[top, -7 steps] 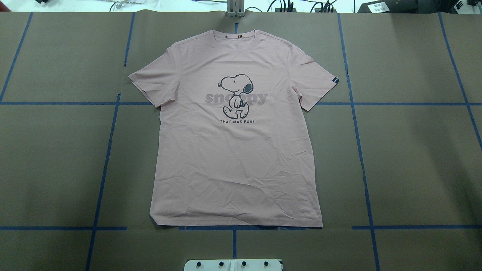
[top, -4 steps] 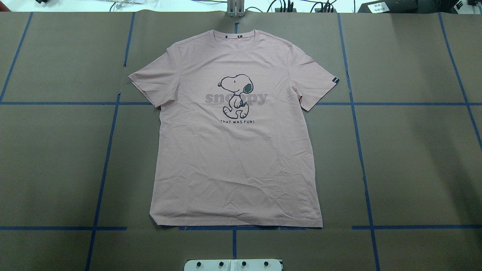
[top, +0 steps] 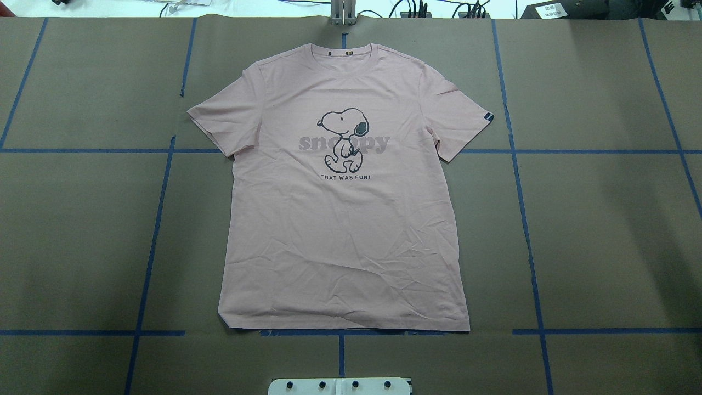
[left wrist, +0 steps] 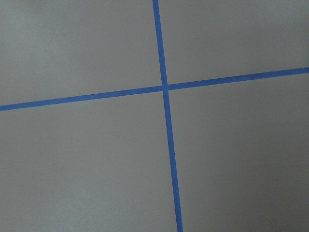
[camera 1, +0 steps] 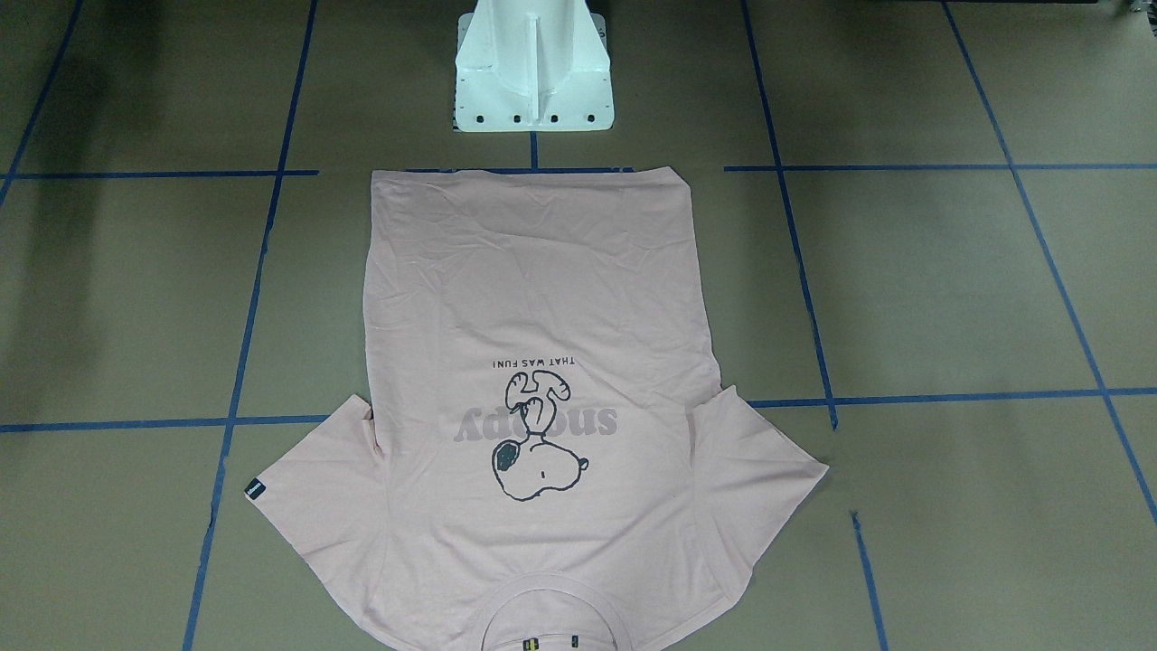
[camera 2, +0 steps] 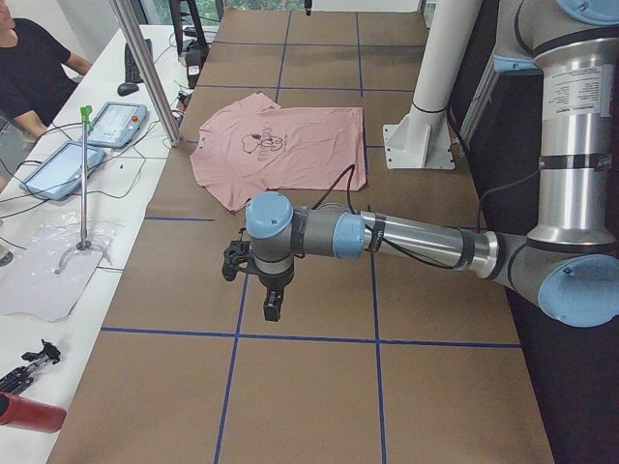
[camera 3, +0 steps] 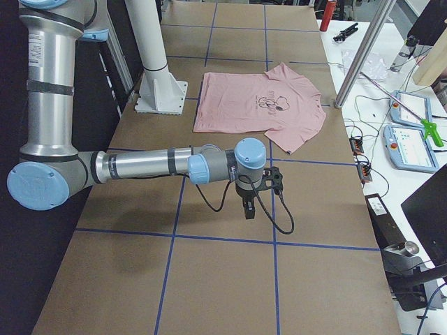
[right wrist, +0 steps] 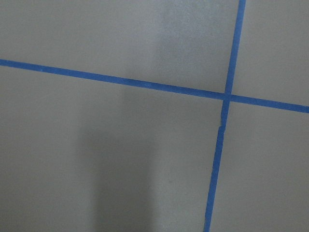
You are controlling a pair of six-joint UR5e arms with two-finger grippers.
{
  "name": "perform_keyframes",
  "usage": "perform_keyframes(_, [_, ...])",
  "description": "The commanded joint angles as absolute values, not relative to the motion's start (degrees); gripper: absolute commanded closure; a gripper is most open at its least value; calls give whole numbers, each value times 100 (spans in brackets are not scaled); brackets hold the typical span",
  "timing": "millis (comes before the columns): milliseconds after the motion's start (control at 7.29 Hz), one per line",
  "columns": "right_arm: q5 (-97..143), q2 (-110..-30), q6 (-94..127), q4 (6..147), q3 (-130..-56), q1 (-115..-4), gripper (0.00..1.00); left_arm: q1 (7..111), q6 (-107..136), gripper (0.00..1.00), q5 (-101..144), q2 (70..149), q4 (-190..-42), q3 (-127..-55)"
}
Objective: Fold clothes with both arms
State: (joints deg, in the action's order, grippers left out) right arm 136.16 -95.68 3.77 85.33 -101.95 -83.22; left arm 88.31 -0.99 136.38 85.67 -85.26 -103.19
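Folding hasn't started yet, so I'd call this step zero, the approach. The T-shirt [top: 340, 208] lies flat and print-up in the middle of the bench [top: 603, 236]. Its hem is toward my pedestal [camera 1: 533, 68], the collar is at the far side, and both sleeves are spread out. There are a few wrinkles low on the body and nothing is folded over.

My left end effector [camera 2: 274, 309] hangs over bare bench well off the shirt's left side. My right end effector [camera 3: 247, 209] does the same well off to the right. Neither is anywhere near the fabric. Both wrist cams show only brown paper and blue tape [left wrist: 164, 88] crossings, with no cloth and no fingers. Open or closed? Honestly can't tell, since I only catch them in the side views.

Next move, I reckon, is to swing both arms in to matching spots on either side of the shirt, probably a sleeve or shoulder. Then I get low enough to pinch the edge cleanly. It's thin cotton lying flat on paper, so grabbing it without bunching looks like the fiddly bit.
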Motion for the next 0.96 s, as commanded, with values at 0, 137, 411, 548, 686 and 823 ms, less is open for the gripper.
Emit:
perform_keyframes(0, [13876,-9458,448,8099,-10143,-8114,0,8833,-88,0,14165,8560,-8569,-10371])
perform_keyframes(137, [13878,-8717,962,8016,-9690,-7703,0,8833,-97,0,14351,8561,-8735,-10354])
perform_keyframes(411, [13799,-7066,2404,7989,-8479,-6912,0,8833,-88,0,14405,8552,-8947,-10415])
perform_keyframes(548, [13712,-6423,2782,7641,-7846,-6639,0,8833,-70,0,14405,8552,-8947,-10502])
perform_keyframes(686, [13467,-5981,3700,6837,-7240,-6436,1,8833,-70,0,14405,8552,-8947,-10564])
perform_keyframes(823, [12647,-5890,5023,5924,-7033,-6025,3,8833,-62,0,14397,8552,-8947,-10625])
